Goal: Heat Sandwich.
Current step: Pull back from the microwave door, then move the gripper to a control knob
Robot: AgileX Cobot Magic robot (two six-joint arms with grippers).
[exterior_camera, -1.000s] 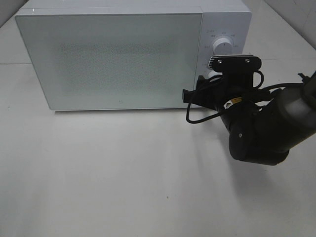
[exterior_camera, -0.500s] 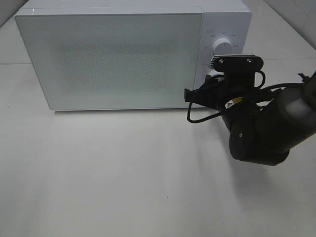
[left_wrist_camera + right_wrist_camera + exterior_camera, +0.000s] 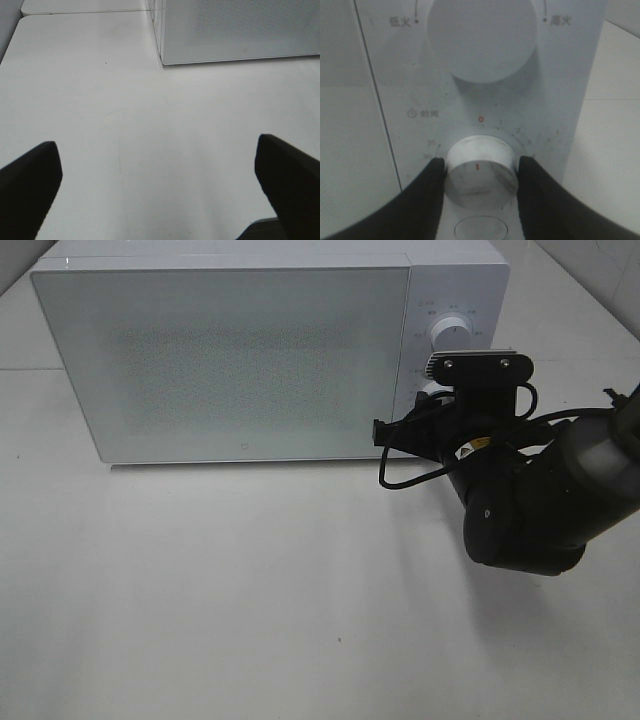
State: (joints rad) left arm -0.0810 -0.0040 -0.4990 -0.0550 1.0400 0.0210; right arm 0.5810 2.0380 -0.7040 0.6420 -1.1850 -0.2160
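Observation:
The sandwich is out of view. The white microwave [image 3: 240, 360] stands at the back of the table with its frosted door shut. My right gripper [image 3: 481, 172] is shut on the lower timer knob [image 3: 481, 186] of the control panel. Its two black fingers [image 3: 427, 192] press against the knob's left and right sides, and the knob's red mark points to 0. From above, the right arm [image 3: 530, 505] reaches to the panel and its wrist camera [image 3: 478, 365] covers most of that knob. My left gripper [image 3: 160, 185] is open over bare table in front of the microwave's corner [image 3: 162, 57].
A larger power knob [image 3: 482, 37] sits above the timer knob, and also shows from above as the upper knob [image 3: 450, 332]. A round button [image 3: 481, 230] lies below the timer knob. The white table [image 3: 250, 590] stretches in front of the microwave.
The right wrist has edged slightly toward the panel and its fingers have closed in on the timer knob. The microwave and the left gripper have not moved.

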